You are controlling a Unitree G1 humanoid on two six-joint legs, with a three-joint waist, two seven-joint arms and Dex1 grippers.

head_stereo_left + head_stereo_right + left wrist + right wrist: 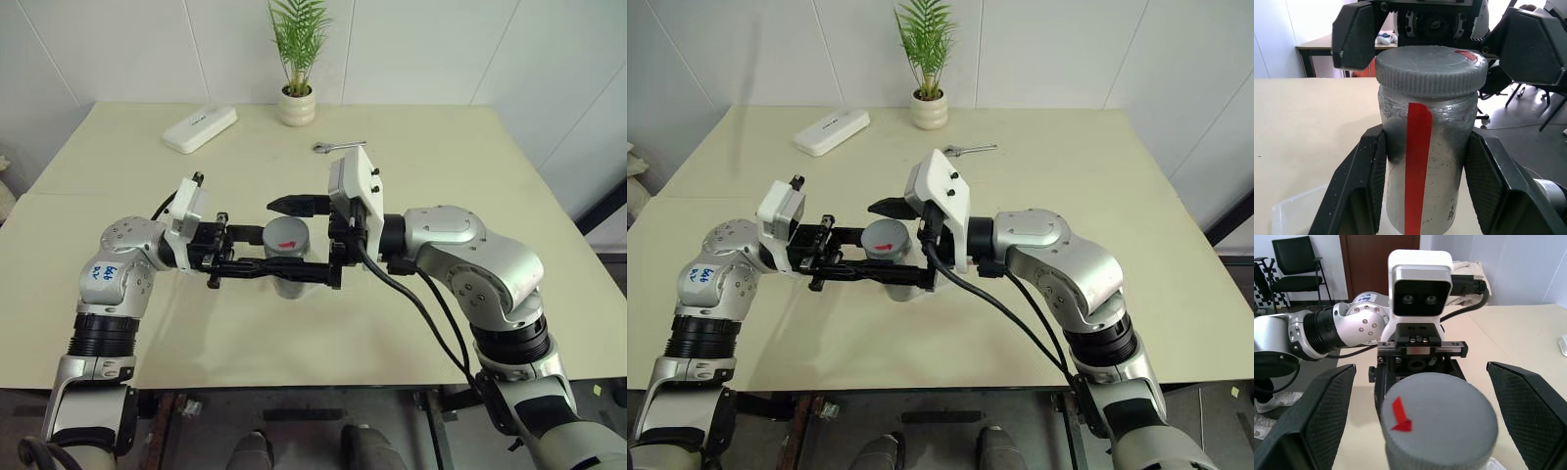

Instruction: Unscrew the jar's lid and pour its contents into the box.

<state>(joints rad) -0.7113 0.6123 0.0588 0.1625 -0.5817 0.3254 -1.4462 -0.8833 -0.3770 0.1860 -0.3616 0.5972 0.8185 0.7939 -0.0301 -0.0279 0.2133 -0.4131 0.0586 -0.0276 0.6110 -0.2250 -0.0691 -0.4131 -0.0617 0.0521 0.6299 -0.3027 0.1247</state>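
The left gripper (1425,186) is clamped on the jar (1422,166), fingers (1359,191) pressed to both sides of the glass. The right gripper (1420,421) stands wide apart around the lid (1442,423), pads (1312,421) clear of its rim, gripping nothing. Jar and lid sit mid-frame in the head view, held above the table (441,313). A corner of the box (1293,215) shows below the jar.

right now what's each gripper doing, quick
Left gripper: closed on the jar, fingers on both its sides.
Right gripper: open, fingers apart on either side of the lid, holding nothing.
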